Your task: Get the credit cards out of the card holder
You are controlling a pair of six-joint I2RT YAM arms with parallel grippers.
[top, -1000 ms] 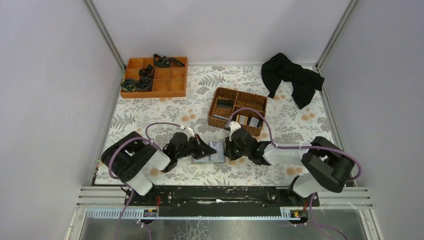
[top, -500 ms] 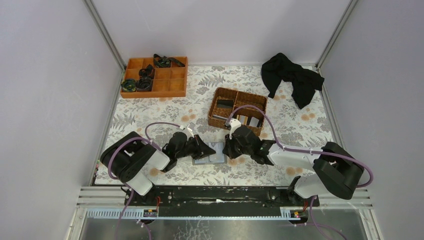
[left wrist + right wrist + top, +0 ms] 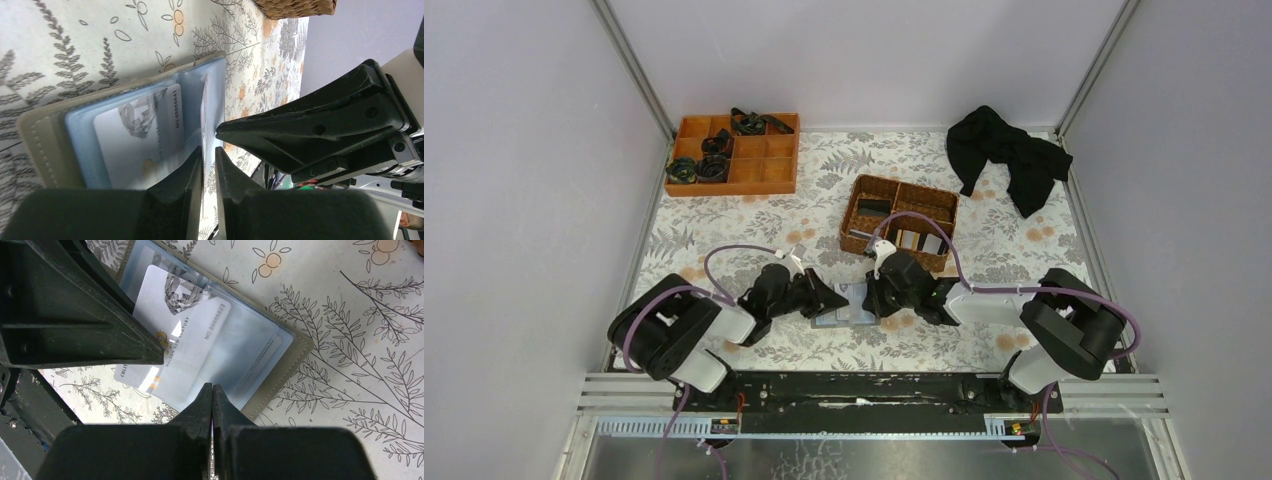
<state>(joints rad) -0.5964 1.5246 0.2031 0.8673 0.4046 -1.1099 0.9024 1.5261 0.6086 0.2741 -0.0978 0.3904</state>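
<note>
The card holder lies open on the floral cloth between my two grippers. Its pale blue clear sleeves and beige cover show in both wrist views. A white credit card with a diamond picture sticks partway out of a sleeve; it also shows in the left wrist view. My left gripper is closing on a thin upright sleeve leaf of the holder. My right gripper is shut, its tips on the holder's sleeve. More cards lie in the basket.
A brown wicker basket stands just behind the holder, its corner also in the left wrist view. An orange divided tray with dark items sits at the back left. A black cloth lies at the back right.
Both grippers have shifted a little to the left, and the right one has closed in on the holder. The holder has moved slightly to the right.
</note>
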